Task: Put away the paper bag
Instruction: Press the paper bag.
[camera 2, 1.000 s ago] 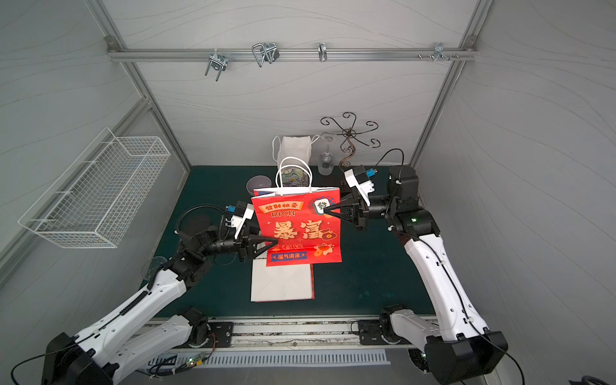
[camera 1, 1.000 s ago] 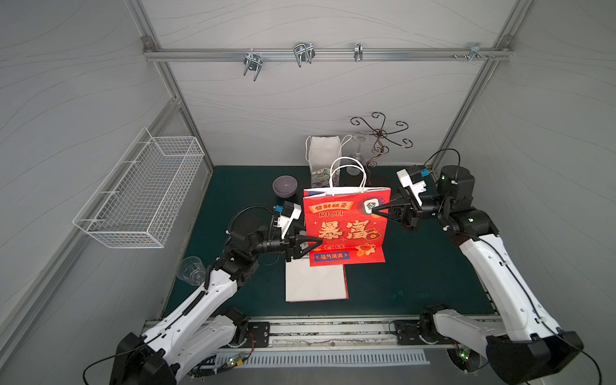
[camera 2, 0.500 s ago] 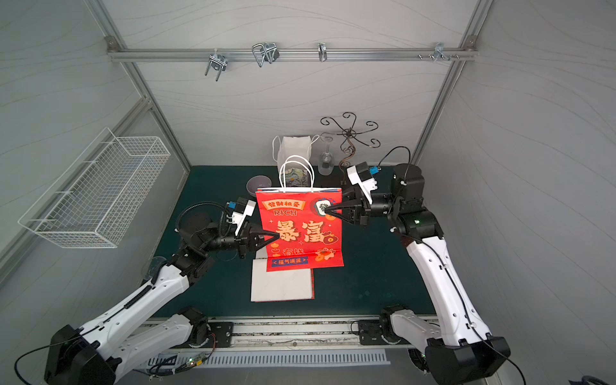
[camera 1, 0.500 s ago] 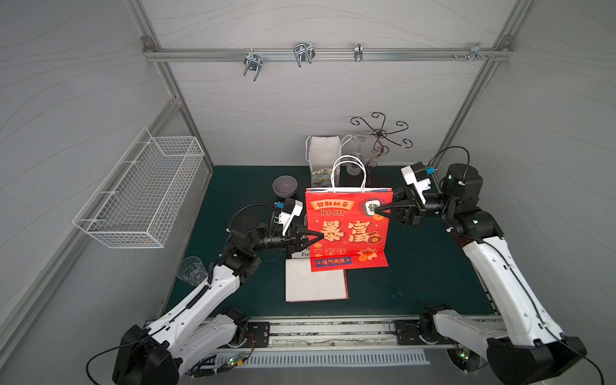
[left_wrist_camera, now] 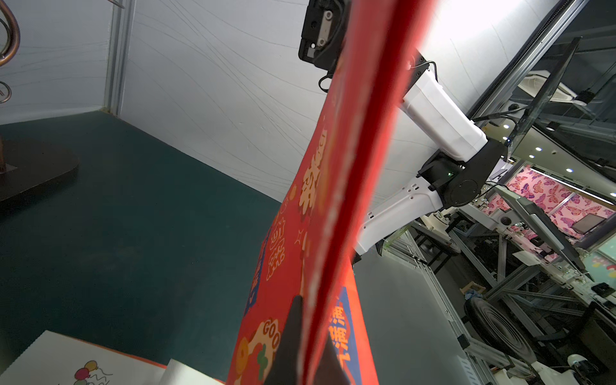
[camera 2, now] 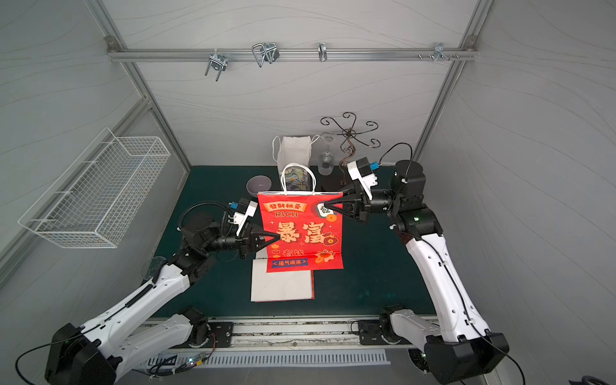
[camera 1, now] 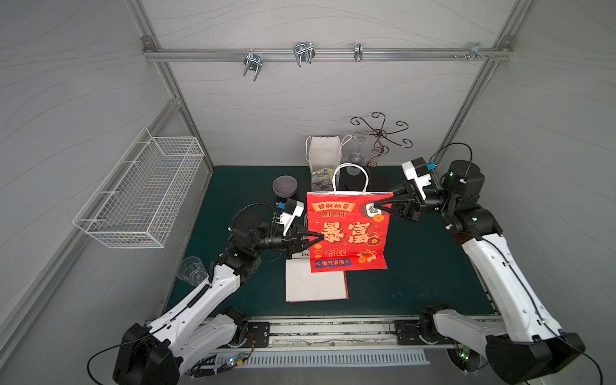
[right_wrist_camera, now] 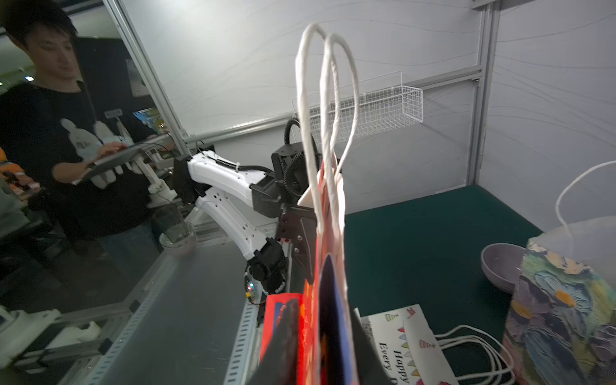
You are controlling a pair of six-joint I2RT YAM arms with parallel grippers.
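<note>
Top views: dark green worktop (camera 1: 416,283) inside a grey panelled booth, rail of hooks (camera 1: 301,55) on the back wall, white wire basket (camera 1: 143,190) on the side wall. I see the red paper bag (camera 1: 348,230) flattened and upright near the worktop's middle, printed face to the camera, long axis vertical, white handles (camera 1: 350,178) up, bottom flap on a flat white bag (camera 1: 315,283) nearer the front edge. My left gripper (camera 1: 320,237) is pinched shut on the bag's left edge at mid-height; my right gripper (camera 2: 328,207) is closed on its upper right corner. Grey bowl (camera 2: 259,185) and a white bag (camera 2: 295,155) stand by the back edge.

Left wrist: bag edge-on (left_wrist_camera: 333,200), black fingers (left_wrist_camera: 293,333) clamped on the paper.

Right wrist: the twin handles (right_wrist_camera: 325,133) rise straight up, fingers (right_wrist_camera: 286,336) closed on the bag's top edge.
</note>
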